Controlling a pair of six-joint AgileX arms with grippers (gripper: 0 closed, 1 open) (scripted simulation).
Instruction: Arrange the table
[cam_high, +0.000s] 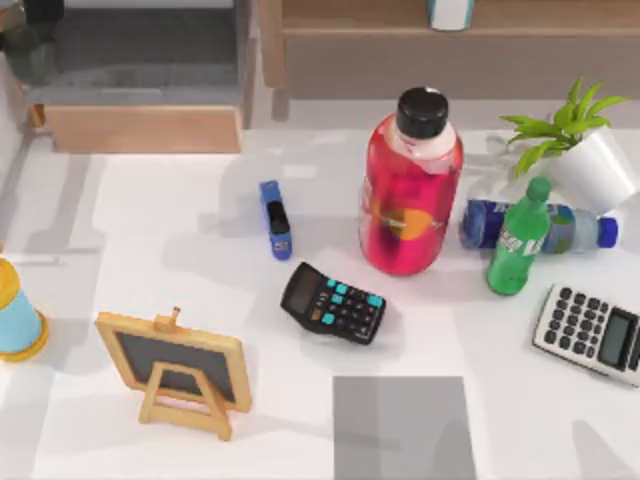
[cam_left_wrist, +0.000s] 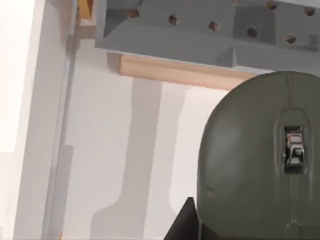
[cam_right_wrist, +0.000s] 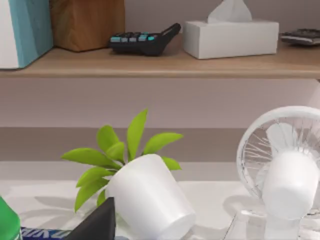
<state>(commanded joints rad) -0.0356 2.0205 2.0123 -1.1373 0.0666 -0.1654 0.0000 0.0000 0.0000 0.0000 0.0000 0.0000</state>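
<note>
table (cam_high: 180, 230) crowded: red bottle (cam_high: 410, 190), calculators, plant; left pincer state unclear beside mouse (cam_left_wrist: 260, 160).

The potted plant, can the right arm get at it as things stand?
Probably yes. In the right wrist view the potted plant sits close ahead, tilted, its white pot's side exposed. The white fan stands apart beside it, and the shelf is behind and higher. The green bottle and blue bottle crowd its base.
</note>
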